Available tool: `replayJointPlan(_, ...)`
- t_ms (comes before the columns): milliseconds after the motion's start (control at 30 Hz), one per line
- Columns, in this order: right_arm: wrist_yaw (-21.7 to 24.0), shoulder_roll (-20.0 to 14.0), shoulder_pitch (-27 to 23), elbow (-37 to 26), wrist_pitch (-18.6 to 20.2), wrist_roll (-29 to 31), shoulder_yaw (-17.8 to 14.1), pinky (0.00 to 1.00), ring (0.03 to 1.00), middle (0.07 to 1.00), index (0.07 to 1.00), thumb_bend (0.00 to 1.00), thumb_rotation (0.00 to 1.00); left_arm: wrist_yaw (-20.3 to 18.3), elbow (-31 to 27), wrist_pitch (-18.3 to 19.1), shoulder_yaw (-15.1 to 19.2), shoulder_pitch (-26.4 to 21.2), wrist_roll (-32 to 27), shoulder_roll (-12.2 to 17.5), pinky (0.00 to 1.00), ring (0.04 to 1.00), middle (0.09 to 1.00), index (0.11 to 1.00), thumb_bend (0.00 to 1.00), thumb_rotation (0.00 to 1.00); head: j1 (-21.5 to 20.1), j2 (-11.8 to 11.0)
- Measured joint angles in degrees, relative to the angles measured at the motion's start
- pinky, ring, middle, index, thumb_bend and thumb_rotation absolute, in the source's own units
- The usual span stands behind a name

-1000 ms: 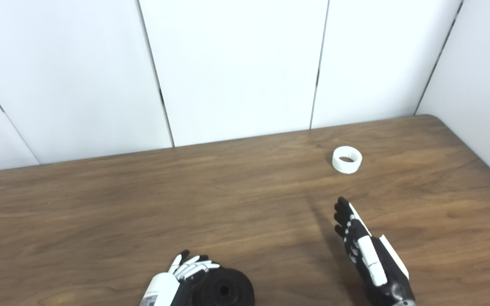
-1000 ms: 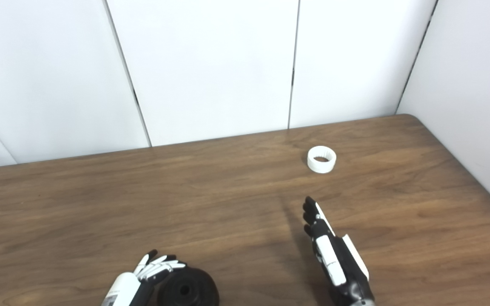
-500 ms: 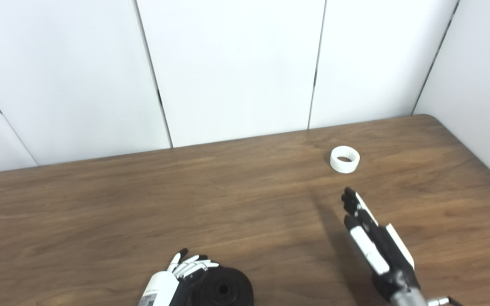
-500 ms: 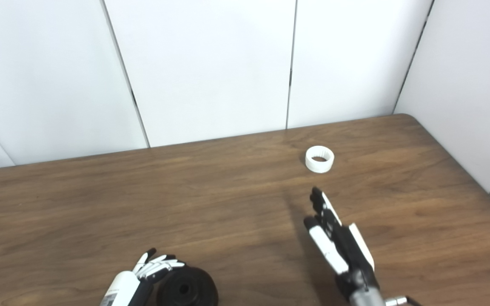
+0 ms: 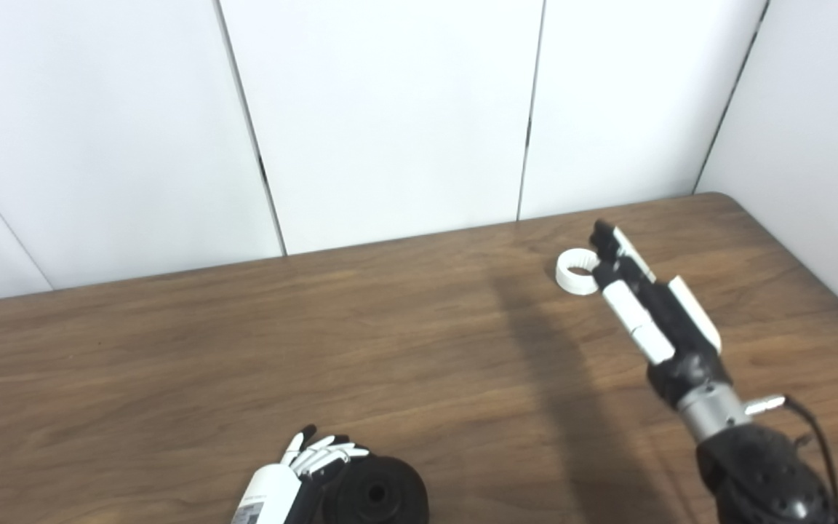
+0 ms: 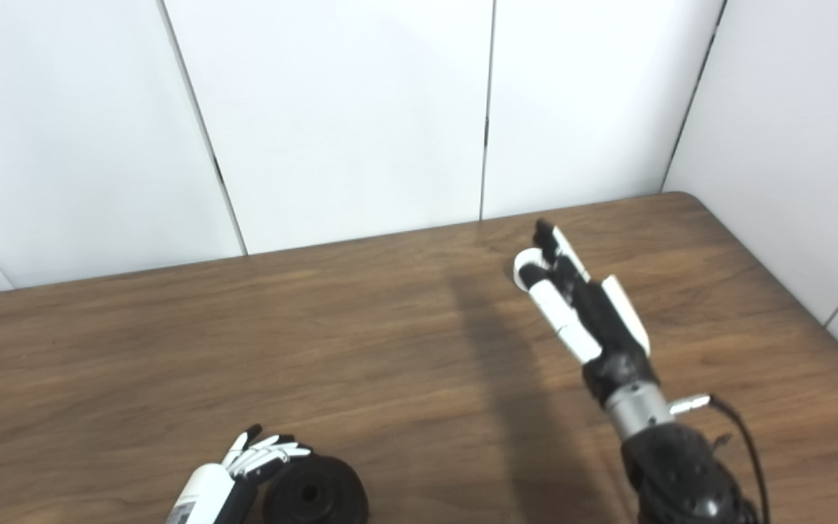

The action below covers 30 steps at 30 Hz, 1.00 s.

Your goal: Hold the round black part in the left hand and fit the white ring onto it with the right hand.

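Observation:
The round black part (image 5: 375,498) lies flat at the table's near edge, cut off by the bottom of the picture. My left hand (image 5: 313,466) is at its left side with fingers curled over the far-left rim; the thumb is hidden. The white ring (image 5: 572,271) rests on the table at the far right. My right hand (image 5: 641,302) is open, fingers stretched straight, raised above the wood. Its fingertips overlap the ring's right edge in the left eye view. In the right eye view the right hand (image 6: 579,306) covers most of the ring (image 6: 522,262).
The brown wooden table (image 5: 172,349) ends at a rounded far-right corner (image 5: 724,198). White wall panels (image 5: 390,109) stand close behind it and along its right side. A thin cable (image 5: 815,437) loops off my right wrist.
My right hand has risen and reached forward from mid-table until its fingertips are at the ring. The left hand and black part have stayed put. The camera has shifted slightly.

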Motion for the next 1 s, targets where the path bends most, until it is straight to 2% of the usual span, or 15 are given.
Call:
replayJointPlan(100, 0.9, -2.0, -2.4, 0.4, 0.0, -0.7, -0.3, 1.00, 0.998, 0.971, 0.972, 0.59, 0.77, 0.0, 0.1, 0.0, 0.0, -0.1, 0.0, 0.0, 1.00, 0.874, 0.788, 0.484, 0.52, 0.05, 0.0, 0.1)
replayJointPlan(200, 2.0, -5.3, -4.8, 2.9, 0.0, -4.7, -0.2, 0.98, 0.967, 0.951, 0.952, 0.60, 0.73, 0.0, 0.2, 0.0, 0.0, -0.3, 0.0, -0.1, 1.00, 0.870, 0.785, 0.484, 0.52, 0.05, 0.0, 0.0)
replayJointPlan(267, 2.8, -8.0, -6.5, 4.5, 0.0, -7.8, 0.2, 0.97, 0.965, 0.952, 0.939, 0.62, 0.65, 0.1, 0.3, 0.0, 0.0, -0.3, 0.0, -0.1, 1.00, 0.869, 0.782, 0.484, 0.52, 0.05, -0.2, -0.2)
replayJointPlan(333, 3.9, -10.5, -8.1, 6.7, 0.0, -10.1, 0.5, 0.92, 0.946, 0.951, 0.917, 0.66, 0.54, 0.1, 0.3, 0.0, 0.0, -0.4, 0.1, -0.1, 1.00, 0.869, 0.781, 0.484, 0.52, 0.05, -0.3, -0.2)
replayJointPlan(400, 4.9, -12.3, -9.9, 9.1, 0.0, -11.7, 0.5, 0.87, 0.922, 0.938, 0.907, 0.70, 0.49, 0.2, 0.4, 0.0, 0.0, -0.4, 0.1, -0.1, 1.00, 0.869, 0.782, 0.484, 0.52, 0.05, -0.4, -0.2)
replayJointPlan(667, 9.1, -16.8, -15.6, 18.1, 0.0, -21.5, 5.3, 0.92, 0.987, 0.960, 0.926, 0.79, 0.48, 0.2, 0.5, 0.0, 0.0, -0.6, 0.8, -0.4, 1.00, 0.868, 0.779, 0.484, 0.52, 0.05, 0.0, -0.3)
replayJointPlan(733, 11.1, -18.1, -17.0, 20.4, 0.0, -24.1, 7.1, 0.93, 0.992, 0.967, 0.925, 0.83, 0.46, 0.2, 0.5, 0.0, 0.0, -0.5, 0.8, -0.4, 1.00, 0.869, 0.779, 0.484, 0.52, 0.05, 0.0, -0.2)
replayJointPlan(800, 12.1, -18.8, -18.3, 23.1, 0.0, -26.1, 8.1, 0.98, 0.999, 0.972, 0.920, 0.87, 0.41, 0.2, 0.5, 0.0, 0.1, -0.5, 0.8, -0.4, 1.00, 0.870, 0.779, 0.484, 0.52, 0.05, 0.0, -0.2)
replayJointPlan(1000, 16.0, -20.6, -23.3, 29.5, -0.1, -29.9, 12.3, 1.00, 1.000, 0.979, 0.922, 0.92, 0.37, 0.2, 0.5, 0.0, 0.1, -0.5, 0.8, -0.5, 1.00, 0.867, 0.777, 0.483, 0.52, 0.05, 0.0, -0.2)
